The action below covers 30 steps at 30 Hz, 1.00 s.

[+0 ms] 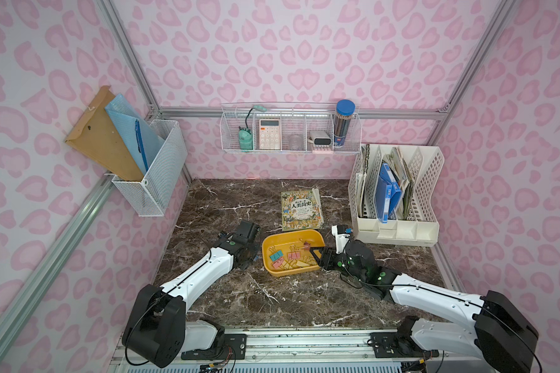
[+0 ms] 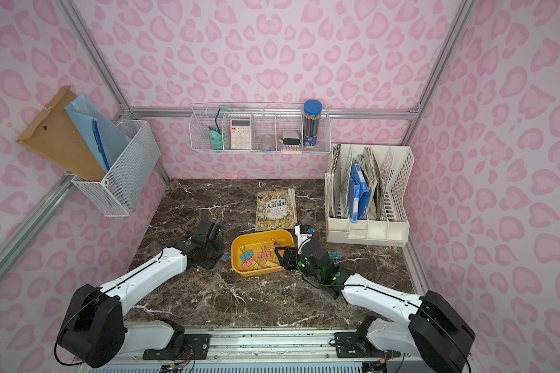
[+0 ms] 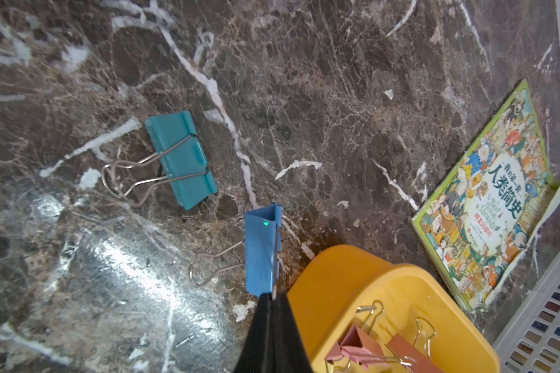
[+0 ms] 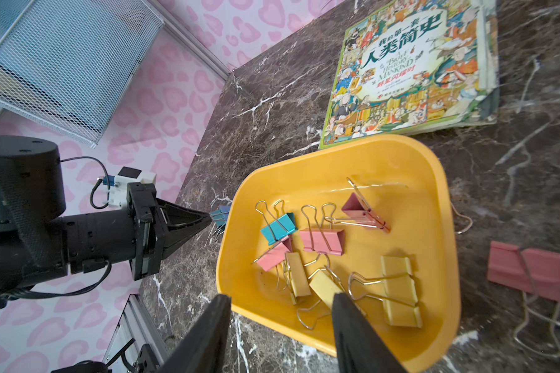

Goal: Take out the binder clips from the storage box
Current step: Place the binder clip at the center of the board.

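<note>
Presently, seven binder clips are visible inside the storage box, clustered in the part of it nearer the robot, while its far part is bare. The box stands mid-counter, just in front of a book.

Finding 1: a yellow clip lies just ahead of the right end effector, in line with the gap between its fingers. The clip's long axis runs roughly in line with the fingers, so the jaws would close across its short width. A neighbouring yellow one is partly hidden under one finger.

Finding 2: the right end effector is released, with the jaws partly apart and nothing between them. It reaches in over the box's right wall. One finger is over the interior and the other appears to sit at or just outside the rim.

Finding 3: the left end effector is clenched on a blue clip, apparently by a wire handle, just outside the box's left wall. Whether that clip touches the counter cannot be told.

Finding 4: a teal clip lies on the counter to the box's left and a pink clip to its right.

Assessment: the right arm is clearly nearer and free, and the rim-side finger must clear the wall before closing.
</note>
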Each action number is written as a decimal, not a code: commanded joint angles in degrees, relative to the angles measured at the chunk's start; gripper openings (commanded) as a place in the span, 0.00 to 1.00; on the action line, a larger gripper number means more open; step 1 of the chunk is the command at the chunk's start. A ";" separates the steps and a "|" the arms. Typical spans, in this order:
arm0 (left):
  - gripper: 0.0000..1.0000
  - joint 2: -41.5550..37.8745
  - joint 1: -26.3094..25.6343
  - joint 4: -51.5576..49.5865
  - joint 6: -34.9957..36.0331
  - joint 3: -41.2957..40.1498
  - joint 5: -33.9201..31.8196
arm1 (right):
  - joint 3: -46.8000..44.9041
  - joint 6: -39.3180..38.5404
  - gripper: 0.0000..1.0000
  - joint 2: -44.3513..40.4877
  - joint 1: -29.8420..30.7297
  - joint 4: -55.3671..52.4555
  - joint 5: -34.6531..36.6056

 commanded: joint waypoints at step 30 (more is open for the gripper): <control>0.00 2.68 0.18 -2.20 -2.58 -0.09 -2.12 | -2.38 -1.72 0.55 -0.97 -5.27 1.88 -4.64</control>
